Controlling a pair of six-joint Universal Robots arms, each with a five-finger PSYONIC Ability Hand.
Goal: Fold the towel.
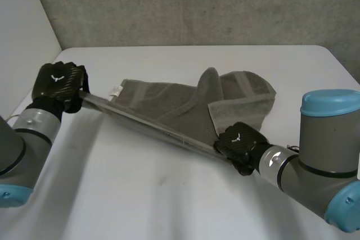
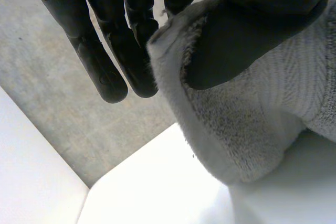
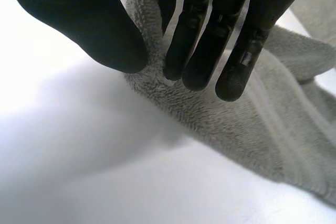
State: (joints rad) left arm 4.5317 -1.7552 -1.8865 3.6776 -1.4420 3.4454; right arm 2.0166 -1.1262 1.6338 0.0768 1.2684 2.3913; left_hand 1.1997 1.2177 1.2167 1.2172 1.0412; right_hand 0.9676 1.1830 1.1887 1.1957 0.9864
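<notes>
Left wrist view first: what has your left hand [image 2: 100,66] got?

My thumb [image 2: 247,30] presses a corner of the grey towel [image 2: 252,129] against my straight fingers [image 2: 131,61], so the corner is pinched between them. From that pinch the cloth falls away beneath my thumb.

And the right hand [image 3: 210,51], in the right wrist view?

It has the same kind of hold. A hem of the towel runs up between my thumb and my fingers, and both close on it. Past my fingertips the cloth spreads over the white counter [image 3: 79,156].

How do the two stand to each other in the head view?

The towel's near edge is drawn in a straight, taut line from my left hand across to my right hand, and it is lifted off the counter at the left hand's end. On the cloth just beside my left hand is a small white label [image 1: 116,90]. Beyond the taut edge, away from both hands, the rest of the towel lies on the counter. On the far side of my right hand it is bunched and folded over itself.
</notes>
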